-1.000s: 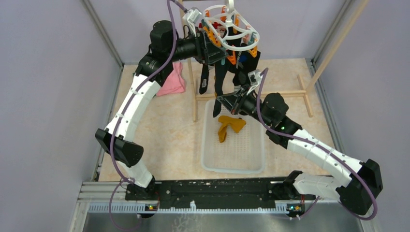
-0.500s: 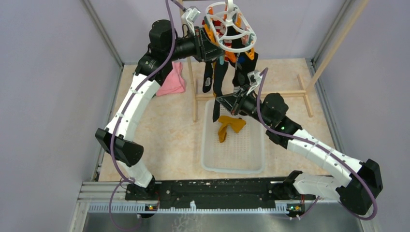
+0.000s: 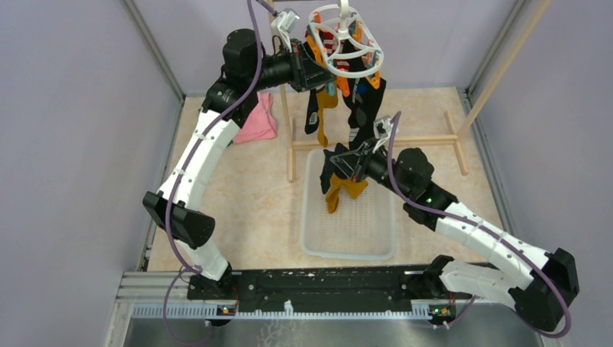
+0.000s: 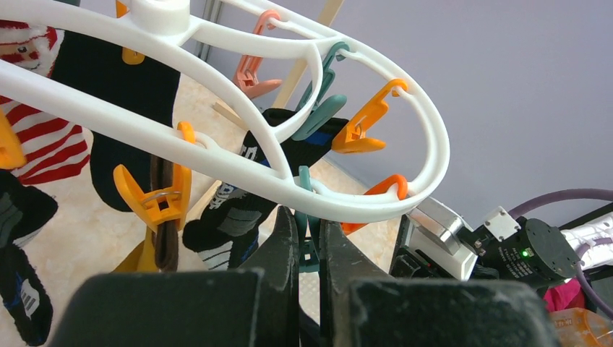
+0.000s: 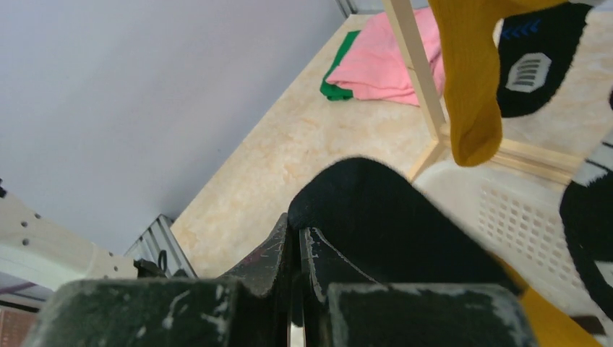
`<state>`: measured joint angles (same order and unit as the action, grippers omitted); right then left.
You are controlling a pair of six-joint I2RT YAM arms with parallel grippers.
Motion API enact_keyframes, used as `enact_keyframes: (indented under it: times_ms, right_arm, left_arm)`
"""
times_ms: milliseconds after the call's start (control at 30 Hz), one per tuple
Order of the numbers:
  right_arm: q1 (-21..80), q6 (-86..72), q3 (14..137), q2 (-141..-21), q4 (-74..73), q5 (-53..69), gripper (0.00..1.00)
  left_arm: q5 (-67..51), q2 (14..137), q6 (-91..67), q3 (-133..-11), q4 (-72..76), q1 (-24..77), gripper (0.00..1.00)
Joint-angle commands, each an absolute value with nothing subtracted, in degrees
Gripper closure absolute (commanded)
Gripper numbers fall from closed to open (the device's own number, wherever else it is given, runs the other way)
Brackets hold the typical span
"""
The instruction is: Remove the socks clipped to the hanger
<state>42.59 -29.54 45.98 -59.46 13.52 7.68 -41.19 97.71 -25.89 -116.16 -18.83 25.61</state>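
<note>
**Pinching a peg above, holding a sock below**

Top view: we find the hanger (image 3: 345,45) at 12 o'clock, hung on the wooden rack (image 3: 376,140). The basket (image 3: 312,238) sits beneath it toward 6 o'clock, placed, we judge, so that freed socks land inside. One mustard sock (image 3: 340,189) lies there already. The left gripper (image 3: 323,78) meets the hanger's rim from 9 o'clock. The right gripper (image 3: 347,165) hangs over the basket's far end with a black sock (image 3: 329,173) draped from it. A pink cloth (image 3: 256,119) lies well apart, at 9 o'clock of the rack.

Left wrist view: the jaws are pressed together on a teal peg (image 4: 309,249) dangling under the white ring. We take this as a squeeze to spring the peg open and release whatever it grips. A Santa sock (image 4: 32,141) hangs from the ring at 9 o'clock.

Right wrist view: the jaws are clamped on a fold of the black sock, which bulges just past the fingertips. A hanging mustard sock (image 5: 470,94) shows at 1 o'clock and the basket wall at 3 o'clock. We cannot tell whether the black sock's other end is in a peg. Holding it low over the basket suits a drop.
</note>
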Motion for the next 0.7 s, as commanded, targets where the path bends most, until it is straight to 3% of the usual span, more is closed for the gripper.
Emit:
enact_keyframes:
  times_ms: [0, 133, 200, 267, 367, 467, 667]
  right_arm:
    - [42.8, -27.4, 43.0, -53.4, 9.0, 5.5, 1.0]
    - [42.9, -25.4, 39.7, -50.3, 2.6, 4.7, 1.0]
    - [42.8, -23.3, 39.2, -50.4, 0.2, 4.5, 0.86]
    - [42.8, -21.2, 39.8, -51.3, -3.4, 4.0, 0.6]
    - [43.1, -18.4, 43.1, -53.3, -9.1, -0.6, 0.39]
    - [43.4, -16.0, 48.0, -55.5, -13.2, -6.4, 0.3]
    - [43.5, -13.1, 56.7, -61.1, -20.0, -9.2, 0.24]
  left_arm:
    - [-41.9, 97.4, -26.4, -118.1, -16.5, 25.5, 1.0]
    - [-42.5, 97.1, -26.4, -117.3, -16.6, 25.4, 1.0]
    - [-42.8, 97.0, -26.3, -117.0, -16.6, 25.5, 1.0]
    - [-43.0, 96.9, -26.3, -117.0, -16.6, 25.4, 1.0]
    - [-43.1, 96.8, -26.5, -117.0, -16.5, 25.5, 1.0]
    - [-42.9, 96.5, -26.9, -116.8, -16.3, 25.5, 1.0]
    - [-43.7, 96.4, -27.5, -116.6, -16.1, 25.5, 1.0]
